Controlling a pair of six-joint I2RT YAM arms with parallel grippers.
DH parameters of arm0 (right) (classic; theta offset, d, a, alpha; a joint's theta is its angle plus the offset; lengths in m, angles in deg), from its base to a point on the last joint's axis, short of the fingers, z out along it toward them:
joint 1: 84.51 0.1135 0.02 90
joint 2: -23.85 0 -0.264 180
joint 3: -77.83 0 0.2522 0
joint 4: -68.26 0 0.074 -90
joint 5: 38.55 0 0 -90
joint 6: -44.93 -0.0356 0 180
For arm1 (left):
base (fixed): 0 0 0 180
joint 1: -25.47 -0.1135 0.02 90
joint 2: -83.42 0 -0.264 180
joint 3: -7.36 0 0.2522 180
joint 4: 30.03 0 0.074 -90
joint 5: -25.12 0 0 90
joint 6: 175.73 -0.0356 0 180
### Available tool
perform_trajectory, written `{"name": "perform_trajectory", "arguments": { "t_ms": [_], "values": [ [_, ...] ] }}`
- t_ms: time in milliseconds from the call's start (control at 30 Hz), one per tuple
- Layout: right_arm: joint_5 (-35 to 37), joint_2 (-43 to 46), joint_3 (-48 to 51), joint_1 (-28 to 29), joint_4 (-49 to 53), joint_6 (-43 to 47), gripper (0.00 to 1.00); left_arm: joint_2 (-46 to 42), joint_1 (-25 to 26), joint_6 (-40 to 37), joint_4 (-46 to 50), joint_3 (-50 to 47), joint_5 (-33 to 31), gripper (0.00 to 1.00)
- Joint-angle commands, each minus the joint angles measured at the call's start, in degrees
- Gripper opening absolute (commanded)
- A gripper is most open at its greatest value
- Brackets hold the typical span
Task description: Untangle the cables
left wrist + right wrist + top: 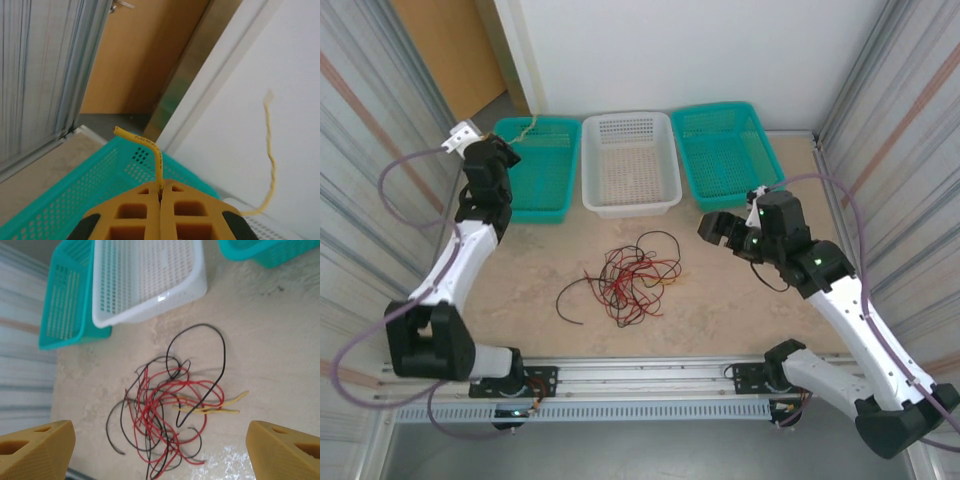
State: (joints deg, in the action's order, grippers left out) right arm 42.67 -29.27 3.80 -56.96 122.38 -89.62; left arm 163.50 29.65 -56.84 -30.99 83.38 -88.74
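Observation:
The cables lie as a tangle (632, 274) of red, black and a short yellow wire in the middle of the table. In the right wrist view the tangle (165, 410) sits below and between my spread fingers. My right gripper (716, 228) (160, 440) hovers open to the right of the pile, holding nothing. My left gripper (502, 152) (160, 194) is raised over the left teal basket (542, 170), shut on a yellow cable (150, 148). One end of that cable sticks up out of the jaws, and its rest hangs off to the right (270, 150).
A white basket (630, 205) stands at the back centre between the left teal basket (65, 200) and a second teal basket (725, 165) on the right. Corrugated walls close in both sides. A black wire end (565, 300) trails left of the pile.

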Motion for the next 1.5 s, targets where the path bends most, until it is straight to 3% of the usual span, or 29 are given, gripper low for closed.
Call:
{"name": "perform_trajectory", "arguments": {
  "t_ms": [0,33,67,100,200,300,500,567,667,767,800,833,900,1033,1133,1200,1333,1467],
  "values": [
    [1.3,-0.4,0.9,1.0,0.2,-0.5,0.85,5.0,-0.2,1.8,-0.8,3.4,-5.7,0.0],
    [1.4,-0.5,1.0,1.1,0.7,-0.3,0.85,6.6,-0.2,1.3,-1.4,3.6,-6.0,0.0],
    [1.8,-0.4,0.9,1.2,1.3,-0.1,0.85,8.3,-0.2,0.9,-1.8,3.8,-5.2,0.07],
    [2.5,-0.3,0.9,1.3,1.9,0.1,0.85,9.6,-0.3,0.5,-1.7,4.0,-3.9,0.18],
    [5.1,0.5,0.9,1.5,4.0,0.7,0.85,12.3,0.1,2.0,4.0,5.1,-2.4,0.68],
    [7.2,0.7,0.9,2.0,4.9,0.8,0.85,12.3,2.3,-1.0,5.7,4.0,-6.1,0.98],
    [13.7,-3.2,1.1,9.0,7.2,-0.3,0.85,3.0,8.9,-12.8,8.6,3.4,-13.9,0.99],
    [15.0,-6.6,2.0,11.6,6.4,-1.2,0.85,-2.2,10.9,-11.4,14.3,3.9,-12.9,0.99],
    [14.1,-11.3,3.3,13.4,2.9,-2.4,0.8,-10.4,15.4,-11.0,22.0,2.4,-6.0,0.97],
    [13.4,-16.8,3.5,15.4,-1.1,-2.9,0.74,-18.7,23.8,-11.3,27.2,-2.6,-0.4,0.9],
    [13.3,-19.0,3.1,15.7,-1.4,-3.0,0.66,-21.0,27.1,-9.2,30.0,-4.3,0.5,0.86],
    [13.7,-20.9,2.9,15.6,-1.7,-3.3,0.6,-23.0,30.4,-7.4,32.1,-6.3,1.9,0.84],
    [14.7,-23.7,2.8,15.3,-2.3,-3.7,0.58,-25.4,36.9,-4.6,35.1,-10.0,4.2,0.84],
    [14.2,-27.1,3.5,14.3,-4.7,-4.2,0.56,-25.9,50.1,2.4,42.4,-15.7,0.7,0.86],
    [15.5,-27.2,6.4,11.3,-4.8,-6.9,0.41,-24.7,56.8,7.0,43.5,-19.1,0.2,0.85],
    [13.3,-26.1,10.1,7.5,-7.1,-8.6,0.32,-22.9,58.6,8.4,41.9,-20.5,2.2,0.84],
    [8.9,-25.1,14.8,2.8,-11.8,-12.3,0.27,-18.3,58.8,8.6,36.7,-21.8,5.6,0.8],
    [6.9,-28.4,14.1,1.9,-14.0,-17.0,0.28,-13.7,58.4,8.5,34.0,-21.2,3.7,0.8]
  ]
}}
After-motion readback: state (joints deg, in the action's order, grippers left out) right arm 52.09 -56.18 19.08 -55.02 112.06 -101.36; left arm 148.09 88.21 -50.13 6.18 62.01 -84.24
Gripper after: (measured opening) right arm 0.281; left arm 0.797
